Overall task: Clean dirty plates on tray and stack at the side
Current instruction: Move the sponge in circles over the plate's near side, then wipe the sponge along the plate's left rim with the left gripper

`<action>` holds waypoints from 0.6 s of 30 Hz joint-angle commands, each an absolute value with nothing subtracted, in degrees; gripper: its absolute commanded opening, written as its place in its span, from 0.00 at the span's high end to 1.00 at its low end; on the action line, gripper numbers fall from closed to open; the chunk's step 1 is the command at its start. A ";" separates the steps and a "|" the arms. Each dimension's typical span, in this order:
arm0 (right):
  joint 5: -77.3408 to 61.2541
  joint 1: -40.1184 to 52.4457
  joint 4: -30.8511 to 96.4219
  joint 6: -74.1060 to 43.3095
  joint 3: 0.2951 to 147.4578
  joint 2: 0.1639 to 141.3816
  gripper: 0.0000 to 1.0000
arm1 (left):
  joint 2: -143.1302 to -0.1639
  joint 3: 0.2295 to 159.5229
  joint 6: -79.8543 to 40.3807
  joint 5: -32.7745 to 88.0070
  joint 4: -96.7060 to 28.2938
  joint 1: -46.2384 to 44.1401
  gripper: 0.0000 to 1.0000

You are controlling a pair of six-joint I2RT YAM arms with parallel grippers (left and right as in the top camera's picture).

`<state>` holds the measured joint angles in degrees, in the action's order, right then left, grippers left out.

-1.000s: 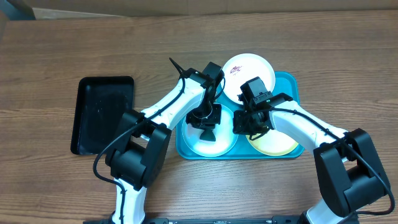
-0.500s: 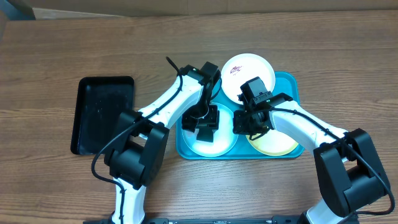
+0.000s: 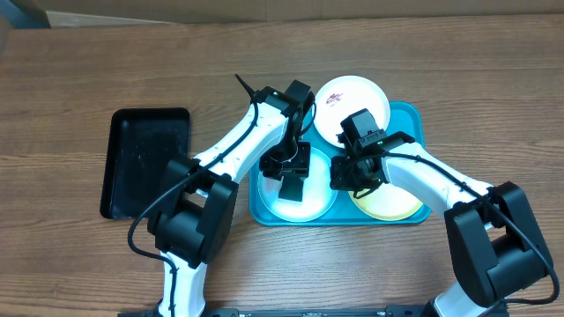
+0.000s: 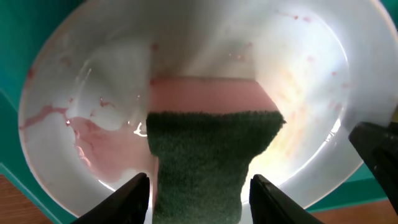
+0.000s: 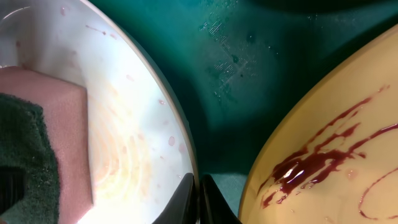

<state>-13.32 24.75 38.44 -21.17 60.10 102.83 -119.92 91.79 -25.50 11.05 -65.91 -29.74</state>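
The turquoise tray (image 3: pixel 418 119) holds three plates. The white plate (image 3: pixel 357 99) with faint red marks leans on the far rim. The pale blue plate (image 3: pixel 300 204) lies front left and the yellow-green plate (image 3: pixel 392 204) front right. My left gripper (image 3: pixel 291 182) is closing on a green-and-pink sponge (image 4: pixel 208 149) pressed into the pale blue plate (image 4: pixel 311 68), which shows pink smears. My right gripper (image 5: pixel 198 196) is shut on that plate's right rim (image 5: pixel 180 130). The yellow-green plate (image 5: pixel 336 124) carries a dark-red smear beside it.
A smaller black tray (image 3: pixel 145 163) lies on the wooden table left of the turquoise tray. The tray floor (image 5: pixel 249 68) shows between the two front plates. The right gripper's body (image 4: pixel 379 152) sits at the plate's right edge.
My left gripper has turned and shifted slightly over the pale blue plate with the sponge. The right arm has not moved.
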 commanded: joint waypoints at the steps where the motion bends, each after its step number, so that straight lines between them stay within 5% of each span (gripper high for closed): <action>1: -13.15 25.06 38.11 -21.21 60.84 103.20 0.96 | -120.44 91.70 -25.30 10.02 -65.08 -29.74 0.50; 18: -13.15 25.06 38.11 -21.21 60.84 103.20 0.96 | -120.64 90.02 -25.76 10.07 -62.08 -31.92 0.58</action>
<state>-13.30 24.75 38.44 -21.15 60.10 102.83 -119.94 90.41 -25.52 10.46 -62.46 -31.55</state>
